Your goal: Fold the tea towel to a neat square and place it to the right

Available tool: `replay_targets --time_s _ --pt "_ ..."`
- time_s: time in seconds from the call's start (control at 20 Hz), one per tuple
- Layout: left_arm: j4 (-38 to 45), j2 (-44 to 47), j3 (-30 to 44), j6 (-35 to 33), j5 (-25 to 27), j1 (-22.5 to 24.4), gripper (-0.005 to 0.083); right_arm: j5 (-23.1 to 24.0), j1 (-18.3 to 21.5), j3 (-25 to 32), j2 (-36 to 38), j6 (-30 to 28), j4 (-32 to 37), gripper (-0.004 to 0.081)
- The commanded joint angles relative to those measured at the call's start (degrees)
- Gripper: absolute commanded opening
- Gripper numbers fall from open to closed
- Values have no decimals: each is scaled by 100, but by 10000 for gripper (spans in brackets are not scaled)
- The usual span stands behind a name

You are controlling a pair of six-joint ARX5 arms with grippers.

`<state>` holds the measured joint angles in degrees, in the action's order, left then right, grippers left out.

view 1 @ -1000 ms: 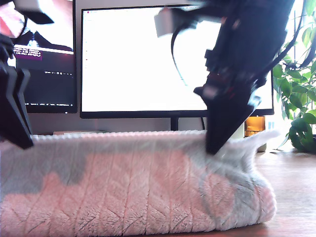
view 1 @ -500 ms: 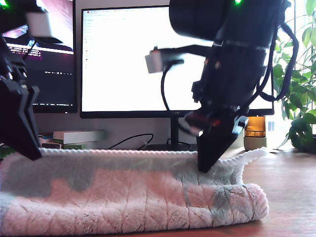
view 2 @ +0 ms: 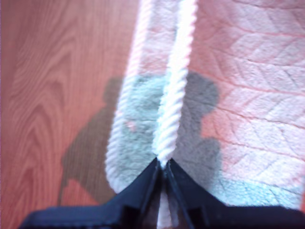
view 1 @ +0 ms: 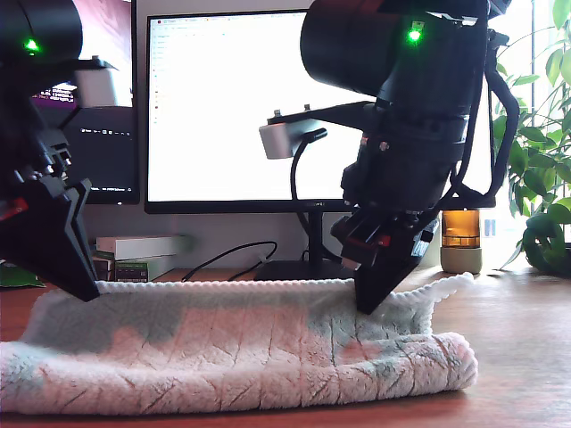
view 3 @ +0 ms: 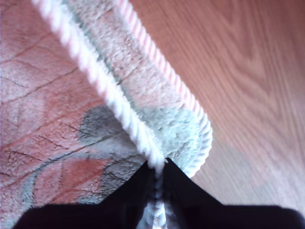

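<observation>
The tea towel has been lowered toward the surface, folded double; its hem is kept clamped by both pincers. Release is judged imminent.

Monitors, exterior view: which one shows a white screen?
The big central monitor; the smaller monitor at the exterior view's left edge shows a dark terminal window instead.

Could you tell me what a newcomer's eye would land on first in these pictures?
Probably the two black arms, each pincer pinched shut on the twisted cord hem of the fluffy tea towel folded over along the wooden table. Behind them, a bright white monitor fills the exterior view's middle, with a leafy plant at that view's right edge.
</observation>
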<state>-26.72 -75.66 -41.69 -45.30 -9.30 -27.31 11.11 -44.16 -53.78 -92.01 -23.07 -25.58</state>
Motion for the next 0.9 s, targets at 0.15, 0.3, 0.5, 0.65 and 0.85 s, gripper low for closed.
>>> replay_targets --time_s 0.15,0.3,0.5,0.65,0.85 --pt "61 -289 11 -42 72 90 -24 -28 111 -46 -118 -96 138 -13" --pt "127 -317 11 -39 81 114 -24 -223 109 -46 -229 -94 98 -13" --pt "125 -317 11 -33 81 184 -7 -210 105 -46 -407 -70 96 98" --pt "184 -317 11 -22 81 192 95 -201 105 -46 -411 83 247 165" --pt "341 -317 11 -24 83 219 100 -164 105 -46 -411 79 352 184"
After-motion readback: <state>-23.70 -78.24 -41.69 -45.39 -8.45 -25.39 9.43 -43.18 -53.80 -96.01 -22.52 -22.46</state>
